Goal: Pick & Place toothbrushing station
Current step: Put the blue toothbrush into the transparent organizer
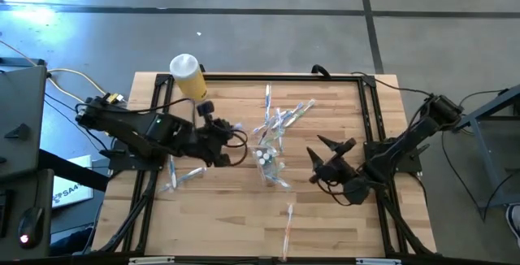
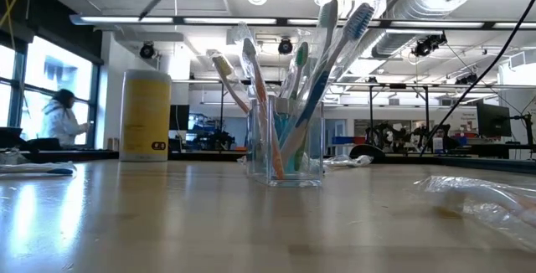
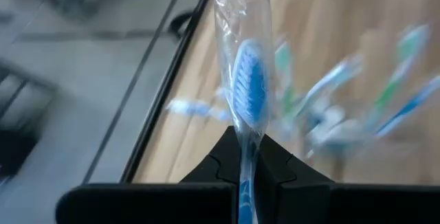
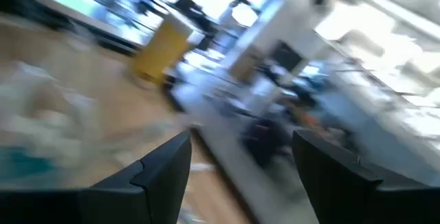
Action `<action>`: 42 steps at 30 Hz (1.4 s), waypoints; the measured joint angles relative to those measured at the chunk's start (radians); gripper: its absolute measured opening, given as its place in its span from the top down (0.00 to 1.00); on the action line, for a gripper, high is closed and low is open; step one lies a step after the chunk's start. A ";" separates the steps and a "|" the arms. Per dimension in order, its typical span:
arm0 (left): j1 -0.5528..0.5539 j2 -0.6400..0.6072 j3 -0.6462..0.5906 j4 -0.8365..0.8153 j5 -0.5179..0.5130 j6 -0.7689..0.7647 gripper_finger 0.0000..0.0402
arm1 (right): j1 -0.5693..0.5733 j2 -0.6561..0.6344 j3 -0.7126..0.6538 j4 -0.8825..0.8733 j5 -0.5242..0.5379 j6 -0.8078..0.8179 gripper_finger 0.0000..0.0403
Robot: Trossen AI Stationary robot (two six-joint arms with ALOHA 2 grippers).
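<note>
Left wrist view shows the left gripper (image 3: 249, 165) clenched on a wrapped blue toothbrush (image 3: 249, 86), which is held by its neck, with the bristle head and the clear wrapper standing up ahead of the fingers. The grip is narrow and the wrapper looks slippery, so it is judged that the brush could slide or turn between the jaws if the arm is moved quickly. The long free end could also hit the brushes already standing in the clear cup (image 2: 285, 151), and the cup is light, so it could be pushed over or shifted.

In the high view the left gripper (image 1: 230, 132) is reached out high over the wood table (image 1: 219, 216), and the cup (image 1: 268, 161) is seen near it, ahead of the fingertips and a little to the side. A loose wrapped toothbrush (image 1: 180, 177) lies on the table just behind the gripper, under the arm, and the yellow bottle (image 1: 188, 76) stands well apart, beside the arm's rear part.

The right gripper (image 1: 331, 155) waits on the far side of the cup with its jaws released and nothing between them. Another wrapped brush (image 1: 288, 226) lies well apart from both grippers.
</note>
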 joint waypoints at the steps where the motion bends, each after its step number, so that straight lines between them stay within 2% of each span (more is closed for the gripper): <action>1: 0.004 -0.012 -0.024 0.079 0.039 0.042 0.99 | 0.010 -0.016 0.000 -0.025 -0.043 0.036 0.39; 7: 0.004 -0.056 -0.237 0.617 0.277 0.284 0.99 | 0.034 -0.120 0.000 -0.149 -0.368 0.251 0.39; 10: -0.005 -0.057 -0.338 0.849 0.404 0.318 0.99 | 0.019 -0.133 0.000 -0.132 -0.479 0.274 0.39; 14: -0.011 -0.037 -0.431 1.105 0.530 0.320 0.99 | -0.009 -0.132 0.000 -0.063 -0.708 0.261 0.39; 16: -0.025 -0.033 -0.463 1.136 0.555 0.320 0.99 | -0.032 -0.123 0.000 -0.019 -0.844 0.216 0.39; 18: -0.037 -0.022 -0.472 1.200 0.558 0.319 0.99 | -0.051 -0.115 0.000 0.024 -0.931 0.166 0.39; 24: -0.061 0.013 -0.474 1.310 0.596 0.333 0.99 | -0.105 -0.116 0.000 0.205 -0.948 0.095 0.39; 27: -0.062 0.050 -0.477 1.311 0.591 0.327 0.99 | -0.128 -0.116 0.000 0.305 -0.961 0.056 0.39; 31: -0.061 0.111 -0.477 1.363 0.586 0.318 0.99 | -0.164 -0.116 0.000 0.368 -1.100 0.040 0.39; 35: -0.061 0.150 -0.476 1.409 0.577 0.318 0.99 | -0.213 -0.115 0.000 0.371 -1.237 0.106 0.39; 42: -0.060 0.194 -0.475 1.466 0.515 0.321 0.99 | -0.261 -0.029 0.000 0.436 -1.321 0.138 0.39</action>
